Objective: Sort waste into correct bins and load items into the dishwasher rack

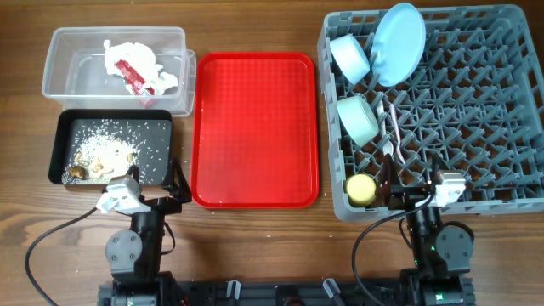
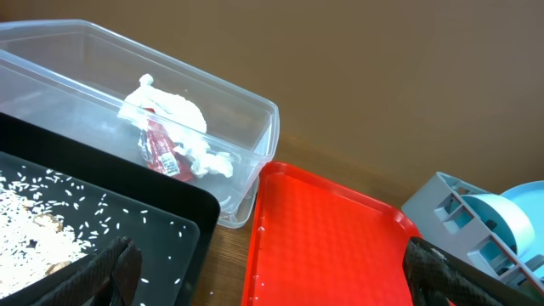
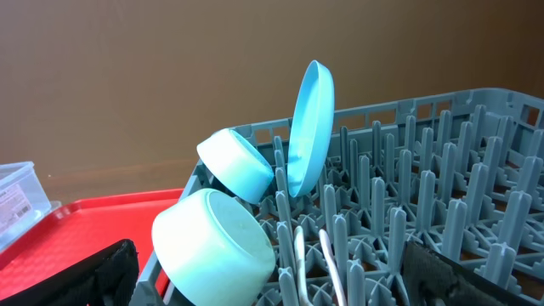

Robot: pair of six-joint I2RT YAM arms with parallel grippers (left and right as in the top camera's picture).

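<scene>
Looking at the dishwasher rack (image 1: 476, 110) on the right of the table (image 1: 255, 255), I've got the light blue plate (image 1: 398, 44) standing on edge among the pegs at the far-left corner. One pale bowl (image 1: 349, 57) is tipped on its side just left of it, and the second bowl (image 1: 358, 119) sits nearer me along the left wall. The white fork and spoon (image 1: 393, 127) lie between the pegs beside that second bowl. The yellow cup (image 1: 360, 189) is in the near-left corner. Over on the left, the clear tub (image 1: 64, 64) holds the crumpled napkins (image 1: 136, 61) with the red wrapper (image 1: 133, 78) on them. Just in front of it, the black tray (image 1: 61, 153) carries rice crumbs (image 1: 119, 136) and brownish scraps (image 1: 89, 167). The red serving tray (image 1: 255, 127) lies between the bins and the rack. My left claw (image 2: 270, 259) is spread wide and empty, high by the black tray's near-right corner. My right claw (image 3: 270, 255) is likewise released, holding nothing, at the rack's near edge close to the cup.
</scene>
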